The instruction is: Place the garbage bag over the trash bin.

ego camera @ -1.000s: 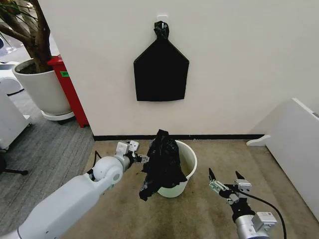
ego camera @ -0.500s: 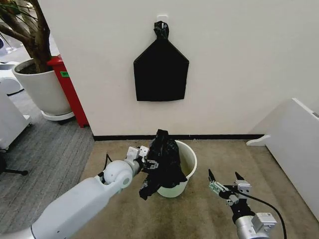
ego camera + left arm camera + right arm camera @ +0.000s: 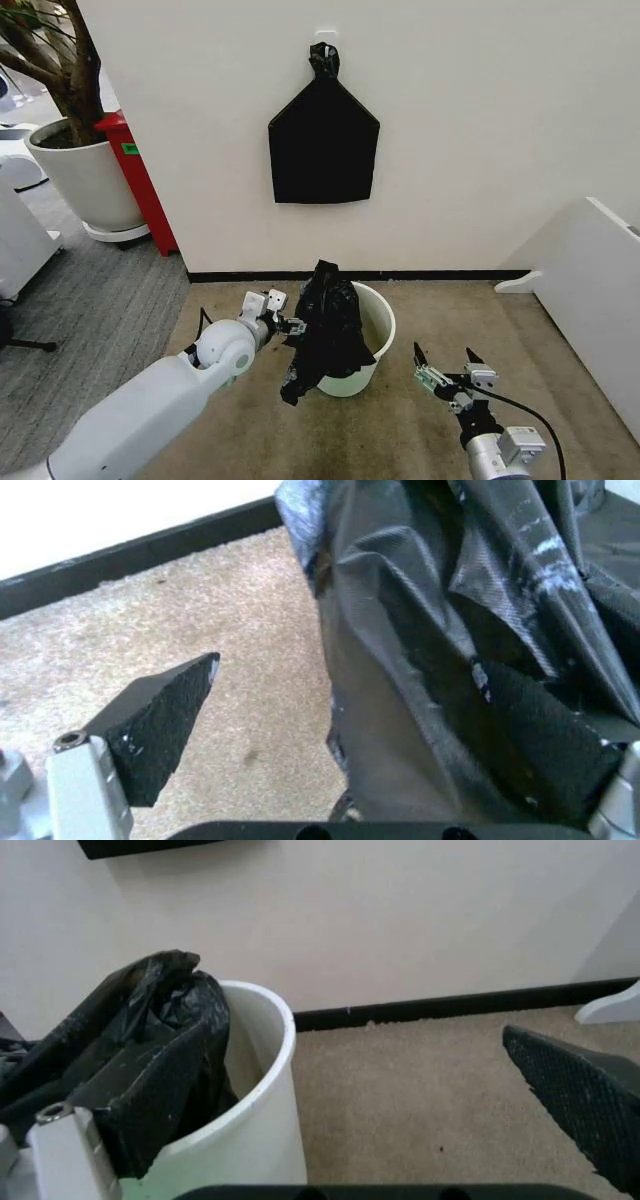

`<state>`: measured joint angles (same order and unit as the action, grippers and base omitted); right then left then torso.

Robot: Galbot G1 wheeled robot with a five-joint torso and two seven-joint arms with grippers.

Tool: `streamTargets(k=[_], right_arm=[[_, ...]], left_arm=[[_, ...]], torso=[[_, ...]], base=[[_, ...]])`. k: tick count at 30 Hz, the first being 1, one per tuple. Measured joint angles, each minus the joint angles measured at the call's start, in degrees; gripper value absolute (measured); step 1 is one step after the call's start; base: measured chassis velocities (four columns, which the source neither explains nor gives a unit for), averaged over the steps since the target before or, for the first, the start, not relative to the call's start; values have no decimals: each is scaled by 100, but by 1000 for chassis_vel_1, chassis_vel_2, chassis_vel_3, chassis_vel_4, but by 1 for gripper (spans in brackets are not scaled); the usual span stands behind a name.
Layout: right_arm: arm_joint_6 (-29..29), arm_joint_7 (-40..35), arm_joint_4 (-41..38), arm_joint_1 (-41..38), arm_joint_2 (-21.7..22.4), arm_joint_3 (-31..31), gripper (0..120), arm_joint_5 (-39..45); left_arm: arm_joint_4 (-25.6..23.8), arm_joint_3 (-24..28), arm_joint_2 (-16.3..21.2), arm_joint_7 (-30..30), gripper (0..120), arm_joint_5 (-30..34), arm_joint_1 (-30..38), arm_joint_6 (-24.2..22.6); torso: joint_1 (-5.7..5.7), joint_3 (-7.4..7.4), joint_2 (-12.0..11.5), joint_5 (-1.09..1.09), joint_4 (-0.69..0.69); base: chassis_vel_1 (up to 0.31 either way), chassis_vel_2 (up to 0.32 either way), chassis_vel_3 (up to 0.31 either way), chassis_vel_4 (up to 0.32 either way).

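Low in the centre of your head view, the bin (image 3: 365,340) stands on the carpet (image 3: 420,420) with the bag (image 3: 325,330) draped over its left rim. Your left hand (image 3: 292,324), spread, touches the bag's left side. At lower right, your right hand (image 3: 444,367) hovers spread, apart from the bin.

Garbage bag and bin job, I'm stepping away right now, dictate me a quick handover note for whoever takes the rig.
Left gripper: open, at the near-left side of the garbage bag; one finger is off the plastic, nothing pinched.
Right gripper: open, holding nothing, raised above the carpet to the right of the trash bin.
Bag: bunched and draped over the bin's left rim, part hanging down outside.
Done: bag is at the bin.
Left: spread its mouth around the whole rim.
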<state>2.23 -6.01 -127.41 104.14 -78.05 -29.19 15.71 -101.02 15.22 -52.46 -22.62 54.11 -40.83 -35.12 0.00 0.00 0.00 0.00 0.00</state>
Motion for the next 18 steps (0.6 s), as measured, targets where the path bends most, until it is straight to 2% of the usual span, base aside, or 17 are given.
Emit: streamTargets(k=[11, 18], right_arm=[[-20, -28, 3, 51, 34, -30, 100, 42], [-38, -47, 50, 53, 62, -34, 100, 80]], left_arm=[[461, 499, -468, -347, 100, 17, 477, -216], [490, 627, -677, -1092, 100, 513, 595, -582]], torso=[[0, 0, 0, 1, -1], [0, 0, 0, 1, 0]], base=[[0, 0, 0, 0], [0, 0, 0, 0]])
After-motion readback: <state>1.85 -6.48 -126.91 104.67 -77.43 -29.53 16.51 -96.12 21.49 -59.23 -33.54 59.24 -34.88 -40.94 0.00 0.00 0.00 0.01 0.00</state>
